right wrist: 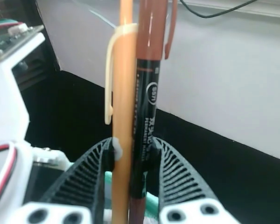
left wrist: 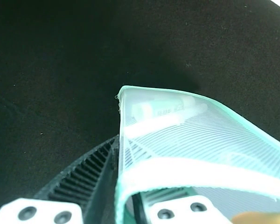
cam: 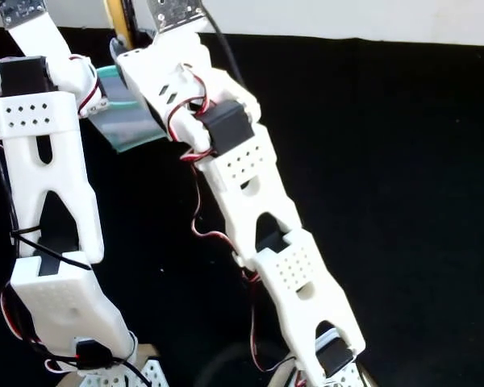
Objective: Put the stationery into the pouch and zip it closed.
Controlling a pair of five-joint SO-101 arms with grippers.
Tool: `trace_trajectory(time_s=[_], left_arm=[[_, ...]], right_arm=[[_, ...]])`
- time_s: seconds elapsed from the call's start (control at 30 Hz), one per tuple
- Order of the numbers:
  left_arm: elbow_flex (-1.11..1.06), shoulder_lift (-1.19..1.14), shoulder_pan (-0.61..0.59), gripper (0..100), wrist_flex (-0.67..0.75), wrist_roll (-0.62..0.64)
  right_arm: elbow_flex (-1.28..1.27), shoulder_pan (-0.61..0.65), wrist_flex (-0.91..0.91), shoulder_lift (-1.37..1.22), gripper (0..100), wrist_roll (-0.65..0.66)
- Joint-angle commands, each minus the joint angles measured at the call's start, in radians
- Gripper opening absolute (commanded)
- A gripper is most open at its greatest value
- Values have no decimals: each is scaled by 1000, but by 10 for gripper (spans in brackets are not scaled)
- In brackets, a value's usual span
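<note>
A translucent pouch (left wrist: 196, 140) with teal trim hangs above the black table, with white items showing through its wall. My left gripper (left wrist: 123, 154) is shut on the pouch's edge. In the high view the pouch (cam: 133, 121) sits between the two arms' upper ends. My right gripper (right wrist: 130, 149) is shut on two pens held upright side by side: an orange pen (right wrist: 123, 93) with a cream clip and a brown marker (right wrist: 151, 84). The orange pen (cam: 115, 20) pokes up at the top of the high view, just above the pouch. Whether the pouch's zip is open is hidden.
Black cloth covers the table (cam: 387, 201), wide and bare to the right of the arms. A pale wall (right wrist: 233, 70) runs along the table's far edge. Both white arms (cam: 258, 210) crowd the left half, with red and black cables along them.
</note>
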State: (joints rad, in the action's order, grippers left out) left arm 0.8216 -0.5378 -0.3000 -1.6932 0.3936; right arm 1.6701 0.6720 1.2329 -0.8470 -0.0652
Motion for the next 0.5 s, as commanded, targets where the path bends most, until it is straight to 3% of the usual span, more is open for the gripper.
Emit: trace_trajectory(time_s=[0.0,0.2,0.47], left_arm=[[-5,-70,-44,7,14,3],[-5,-70,-44,7,14,3],[-5,-70,-44,7,18,2]], right_arm=[[99,18,16,-24,6,-5],[101,16,-101,-94,7,-40],[101,38,-90,-142,7,-34]])
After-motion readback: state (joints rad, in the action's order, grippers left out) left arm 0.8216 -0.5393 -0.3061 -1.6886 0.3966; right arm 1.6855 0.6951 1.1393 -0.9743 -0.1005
